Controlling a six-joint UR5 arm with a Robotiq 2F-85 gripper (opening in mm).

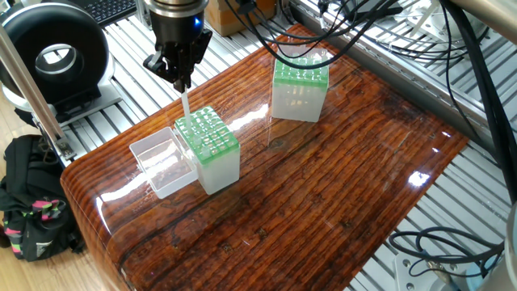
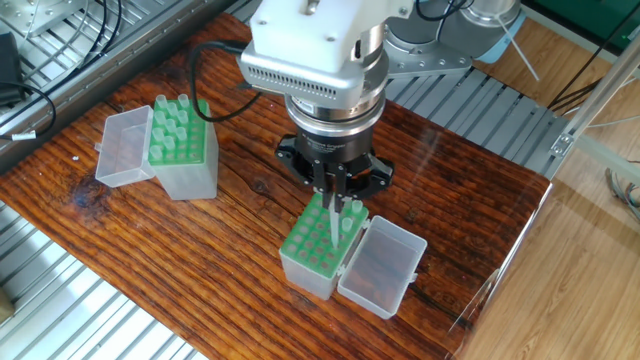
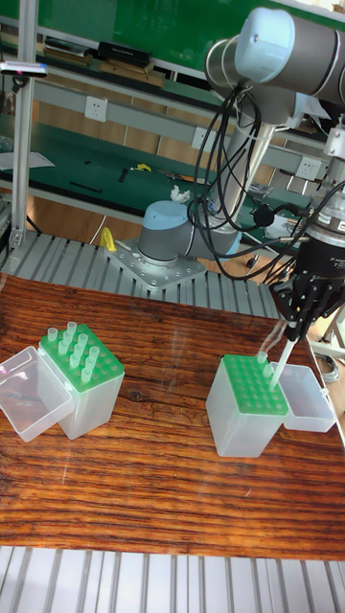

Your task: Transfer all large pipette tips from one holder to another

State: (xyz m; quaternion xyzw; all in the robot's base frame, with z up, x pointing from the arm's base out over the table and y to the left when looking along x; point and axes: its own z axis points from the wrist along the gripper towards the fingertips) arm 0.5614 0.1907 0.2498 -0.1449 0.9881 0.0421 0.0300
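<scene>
Plainly, some small writing shows on the gripper's body. Clenched on one translucent whitish pipette tip (image 2: pixel 334 222), the black two-finger pincer (image 2: pixel 331 186) hangs over the green-topped translucent holder (image 2: pixel 315 251) at the glossy wooden counter's (image 2: pixel 240 280) centre; a second green-topped holder with tips (image 2: pixel 180 145) stands at ten o'clock.

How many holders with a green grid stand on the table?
2. One holder stands directly below the gripper, which holds a pipette tip over its grid. The other holder stands apart, toward the table's far end, with several tips in it.
</scene>
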